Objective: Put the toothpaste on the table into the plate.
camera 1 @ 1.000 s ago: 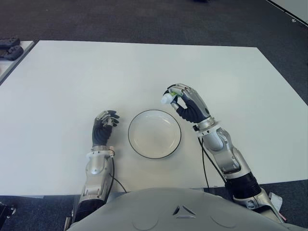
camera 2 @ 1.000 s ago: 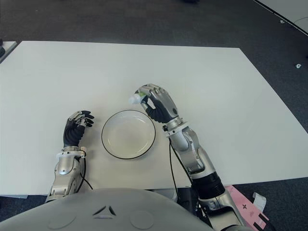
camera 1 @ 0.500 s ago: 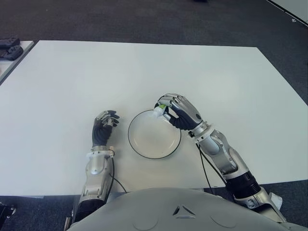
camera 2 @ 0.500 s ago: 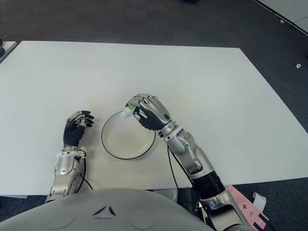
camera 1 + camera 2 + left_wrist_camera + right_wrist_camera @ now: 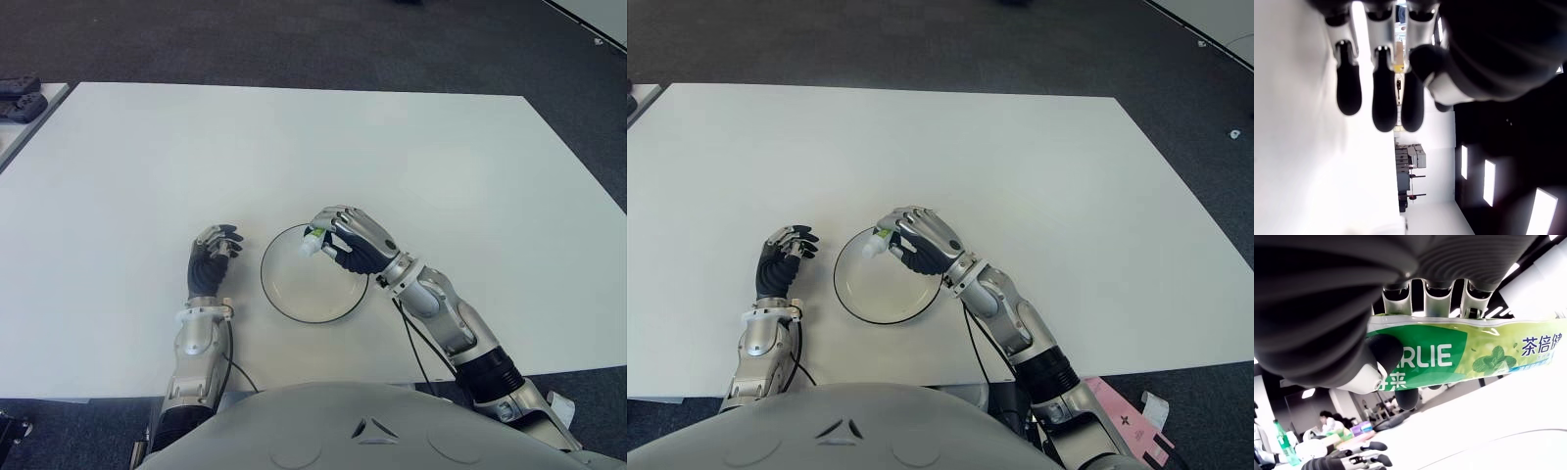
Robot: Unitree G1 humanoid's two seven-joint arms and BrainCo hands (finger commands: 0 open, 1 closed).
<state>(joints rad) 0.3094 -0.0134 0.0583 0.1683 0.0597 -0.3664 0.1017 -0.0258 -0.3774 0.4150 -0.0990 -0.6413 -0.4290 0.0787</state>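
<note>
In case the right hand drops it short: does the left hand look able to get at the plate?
Probably yes: the left hand shows just left of the plate, with bare table between them.

A green-and-white toothpaste tube [image 5: 1459, 355] with mint-leaf print, a white plate [image 5: 294, 289] rimmed in black, a plain white table [image 5: 294, 147], dark grey carpet [image 5: 294, 44].

Right hand [image 5: 355, 241] gripping toothpaste [image 5: 313, 242] over plate [image 5: 284, 299], left hand [image 5: 211, 258] beside it, white table [image 5: 294, 147]
</note>
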